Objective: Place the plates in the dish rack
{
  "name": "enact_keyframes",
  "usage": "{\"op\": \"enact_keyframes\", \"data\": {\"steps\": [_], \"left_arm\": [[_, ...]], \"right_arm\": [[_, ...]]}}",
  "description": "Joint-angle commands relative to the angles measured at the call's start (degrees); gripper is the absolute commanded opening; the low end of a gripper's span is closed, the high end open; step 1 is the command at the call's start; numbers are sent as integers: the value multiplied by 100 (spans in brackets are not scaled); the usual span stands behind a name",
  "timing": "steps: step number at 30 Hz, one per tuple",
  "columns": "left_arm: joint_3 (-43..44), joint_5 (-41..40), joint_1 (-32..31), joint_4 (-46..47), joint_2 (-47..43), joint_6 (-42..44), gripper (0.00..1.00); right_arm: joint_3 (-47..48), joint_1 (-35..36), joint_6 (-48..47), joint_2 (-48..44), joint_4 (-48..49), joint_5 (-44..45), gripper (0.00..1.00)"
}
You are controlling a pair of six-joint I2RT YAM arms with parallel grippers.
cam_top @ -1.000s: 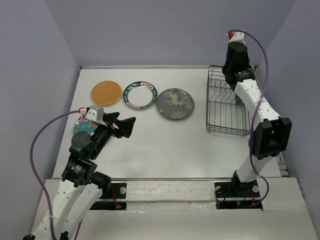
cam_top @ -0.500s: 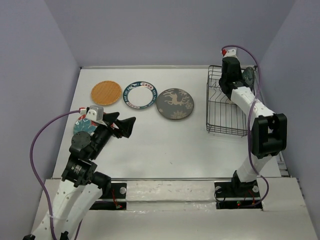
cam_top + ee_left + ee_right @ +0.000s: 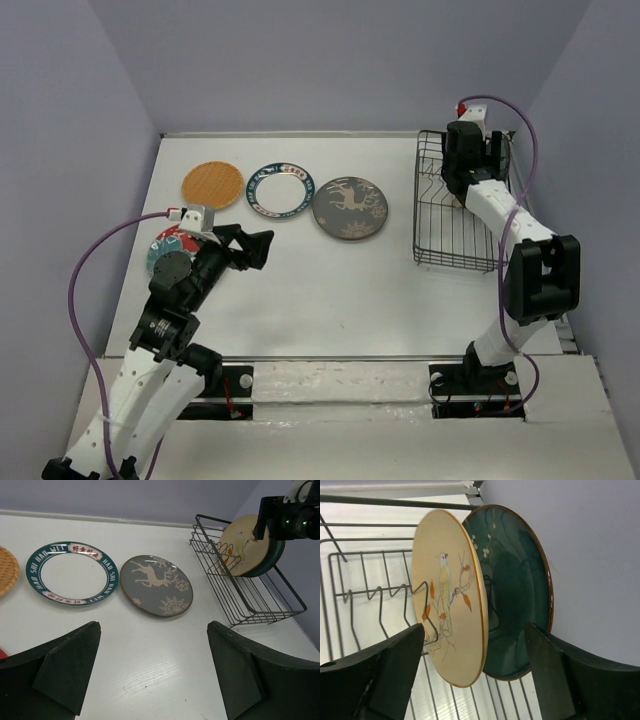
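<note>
Cream bird plate point(image 3: 447, 595) and teal plate point(image 3: 520, 590) stand in the dish rack point(image 3: 370, 500), mostly hidden overhead by the right arm point(image 3: 510, 215); left gripper point(image 3: 152, 627) and right gripper point(image 3: 475, 626) jaws gape open.

A cream bird plate point(image 3: 241, 547) and a dark teal plate point(image 3: 276, 555) are standing in the wire rack point(image 3: 248, 599); a deer plate point(image 3: 156, 585) is lying nearby.

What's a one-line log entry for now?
rack: cream plate, teal plate | table: orange, white, grey, red-teal plates | left hand open | right hand open
</note>
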Motion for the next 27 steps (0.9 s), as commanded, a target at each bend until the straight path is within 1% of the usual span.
{"op": "enact_keyframes", "data": {"steps": [1, 2, 4, 5, 7, 8, 9, 11, 12, 13, 14, 17, 19, 20, 22, 23, 24, 25, 27], "left_arm": [[-1, -233, 37, 115, 228, -98, 99], [8, -242, 54, 106, 316, -116, 99], [0, -242, 98, 106, 395, -142, 99], [0, -233, 168, 115, 474, -195, 99], [8, -93, 239, 141, 571, -248, 99], [8, -23, 309, 202, 702, -326, 99], [8, 152, 336, 229, 764, -379, 99], [0, 302, 406, 352, 922, -519, 99], [17, 364, 441, 396, 1088, -590, 99], [35, 460, 511, 431, 1195, -756, 99], [61, 505, 555, 501, 1431, -853, 99], [131, 803, 845, 660, 1950, -1187, 99], [123, 795, 1003, 852, 2179, -1494, 99], [114, 752, 1030, 853, 2284, -1600, 99], [70, 541, 1065, 1063, 2618, -1855, 99], [61, 445, 1083, 1143, 2750, -2100, 97], [61, 209, 1083, 1318, 2995, -2207, 88], [52, 59, 1083, 1398, 3119, -2312, 83], [17, -249, 1083, 1688, 3487, -2602, 68]], "right_arm": [[586, -18, 888, -549, -733, -237, 91], [709, -18, 1184, -698, -857, -412, 92], [771, -18, 1449, -900, -1226, -719, 93], [754, -18, 1695, -1023, -1297, -1104, 94], [474, 34, 1942, -1480, -1351, -1519, 95], [334, 95, 2169, -1647, -1351, -2104, 95], [2, 200, 2276, -1988, -1281, -2423, 96], [-413, 333, 2461, -2315, -1106, -2977, 96], [-624, 412, 2636, -2464, -992, -3432, 96], [-1044, 612, 2751, -2727, -764, -3611, 95], [-1239, 736, 2865, -2842, -658, -3926, 95], [-1890, 1255, 3094, -3159, -271, -4113, 95], [-2197, 1536, 3191, -3274, -25, -4245, 95], [-2199, 1624, 3235, -3274, 28, -4437, 95], [-2444, 1800, 3314, -3379, 213, -4553, 95], [-2524, 1879, 3332, -3432, 274, -4588, 95], [-2664, 1985, 3358, -3502, 371, -4701, 95], [-2735, 1986, 3349, -3529, 389, -4755, 95], [-2840, 2073, 3323, -3582, 407, -4773, 95]]}}
